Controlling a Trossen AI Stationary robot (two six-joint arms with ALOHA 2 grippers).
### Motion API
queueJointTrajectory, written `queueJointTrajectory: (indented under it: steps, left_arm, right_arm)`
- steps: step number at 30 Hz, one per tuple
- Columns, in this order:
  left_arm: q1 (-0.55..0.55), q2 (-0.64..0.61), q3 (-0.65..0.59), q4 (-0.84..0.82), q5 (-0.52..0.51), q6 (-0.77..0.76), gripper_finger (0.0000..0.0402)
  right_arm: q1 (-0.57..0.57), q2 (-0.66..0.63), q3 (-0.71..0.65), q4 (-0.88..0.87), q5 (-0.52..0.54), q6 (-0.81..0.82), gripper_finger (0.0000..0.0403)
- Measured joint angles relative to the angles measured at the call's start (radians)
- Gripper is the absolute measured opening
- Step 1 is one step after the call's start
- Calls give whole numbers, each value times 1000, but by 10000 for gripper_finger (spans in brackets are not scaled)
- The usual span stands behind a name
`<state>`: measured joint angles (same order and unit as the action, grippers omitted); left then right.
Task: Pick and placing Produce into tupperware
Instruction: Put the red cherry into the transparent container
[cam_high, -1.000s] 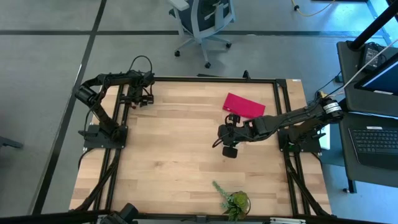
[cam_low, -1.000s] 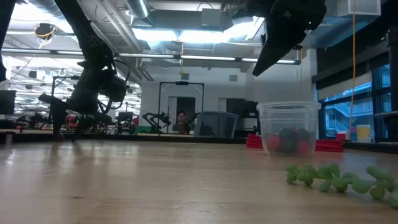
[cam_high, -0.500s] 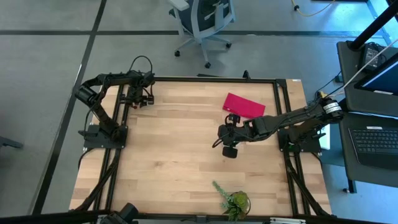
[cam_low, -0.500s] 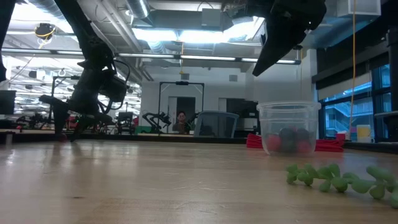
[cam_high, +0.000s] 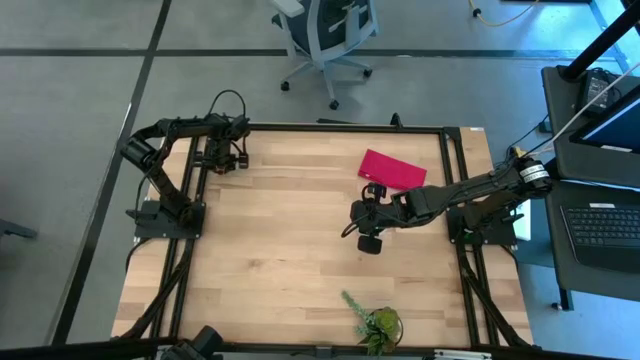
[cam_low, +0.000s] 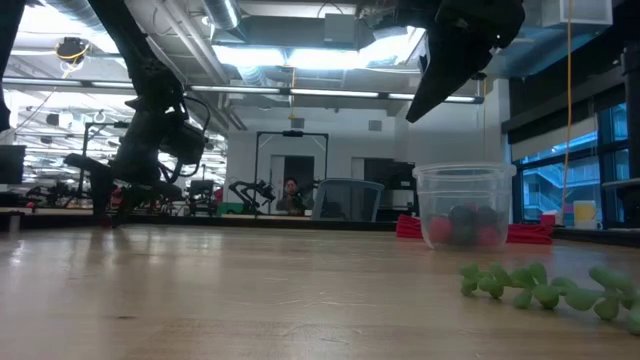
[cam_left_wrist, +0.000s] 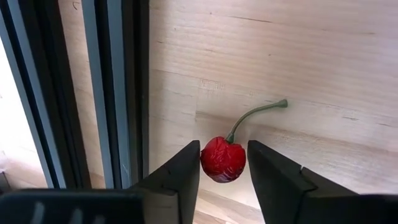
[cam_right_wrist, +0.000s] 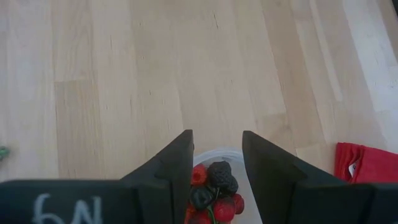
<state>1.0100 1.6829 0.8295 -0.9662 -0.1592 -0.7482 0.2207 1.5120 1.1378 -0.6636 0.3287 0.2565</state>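
**Last cherry in the pincer's reach, cup half filled**

The left pincer (cam_left_wrist: 224, 163) sits at the upper left of the high view, its fingers pinching a red cherry (cam_left_wrist: 223, 158) lying on the counter (cam_high: 290, 250) by the frame rail. The right pincer (cam_right_wrist: 216, 163), part spread and empty, hovers mid-frame over the tupperware (cam_low: 466, 204), already holding several fruits (cam_right_wrist: 214, 190). Judging by this, one carry remains.

- We see the left gripper (cam_high: 231, 160) at the table's (cam_high: 280, 270) far left corner.
- Right gripper (cam_high: 367, 222) sits mid-table, over a small round container (cam_high: 369, 242).
- Flat red piece (cam_high: 392, 169) lies nearby.
- Green leafy plant (cam_high: 374, 322) rests at the near edge.
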Motion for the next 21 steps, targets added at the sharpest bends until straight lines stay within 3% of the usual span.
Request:
queueJointTrajectory:
  steps: [11,21]
  left_arm:
    - [0,0,-1,15,-3,31,79]
    - [-51,-46,24,14,-43,183,57]
  right_arm:
    - [0,0,0,0,0,0,141]
    - [0,0,0,-16,0,0,141]
